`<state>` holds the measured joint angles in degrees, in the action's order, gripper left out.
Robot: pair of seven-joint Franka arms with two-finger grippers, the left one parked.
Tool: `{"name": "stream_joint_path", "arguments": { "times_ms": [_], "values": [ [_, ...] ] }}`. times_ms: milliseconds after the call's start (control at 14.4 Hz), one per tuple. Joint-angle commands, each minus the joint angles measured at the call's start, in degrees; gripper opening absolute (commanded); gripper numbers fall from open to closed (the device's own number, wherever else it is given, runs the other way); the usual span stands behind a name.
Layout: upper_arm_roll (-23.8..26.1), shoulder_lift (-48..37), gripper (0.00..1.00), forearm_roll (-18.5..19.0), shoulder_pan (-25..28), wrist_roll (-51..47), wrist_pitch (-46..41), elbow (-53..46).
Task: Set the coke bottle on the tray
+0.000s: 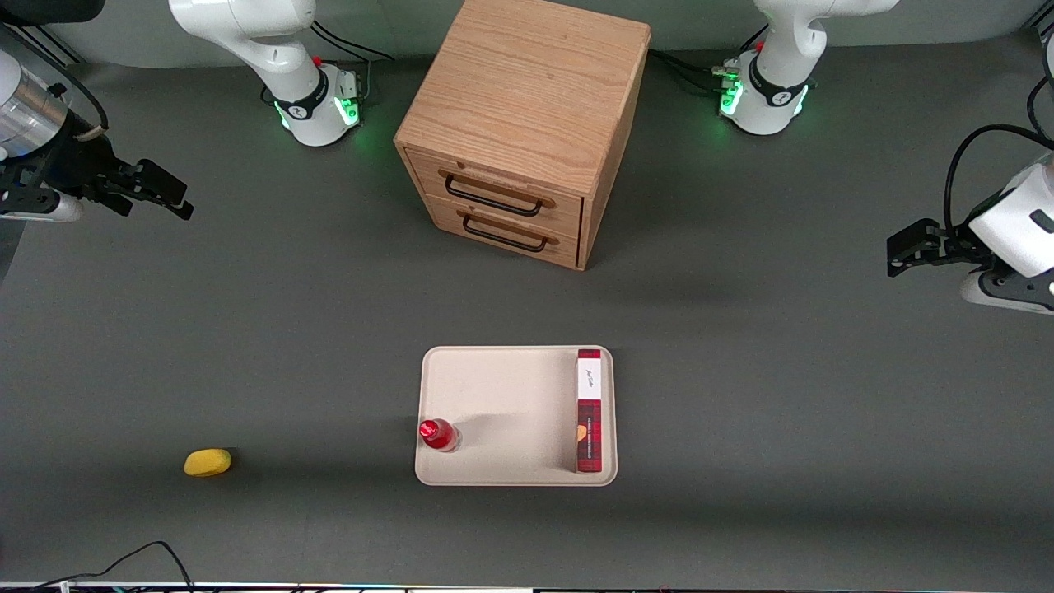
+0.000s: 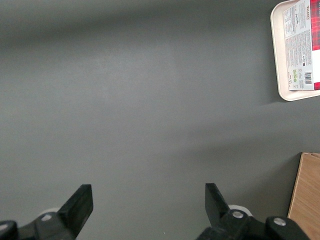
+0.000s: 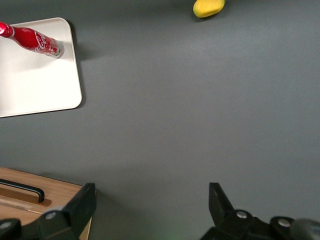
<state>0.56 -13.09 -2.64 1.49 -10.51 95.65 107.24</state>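
The coke bottle is small, red and glossy with a red cap. It stands upright on the cream tray, in the tray's near corner toward the working arm's end. My gripper hangs high above the table at the working arm's end, well away from the tray. Its fingers are spread wide and hold nothing.
A long red plaid box lies on the tray along the edge toward the parked arm. A yellow oval object sits on the table nearer the working arm's end. The wooden drawer cabinet stands farther from the camera than the tray.
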Motion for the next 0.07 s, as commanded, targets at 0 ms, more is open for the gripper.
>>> {"name": "stream_joint_path", "arguments": {
  "times_ms": [0],
  "values": [
    [-0.21,4.11,1.0,-1.22,0.36,-2.15,-6.42,-8.07]
  ]
}}
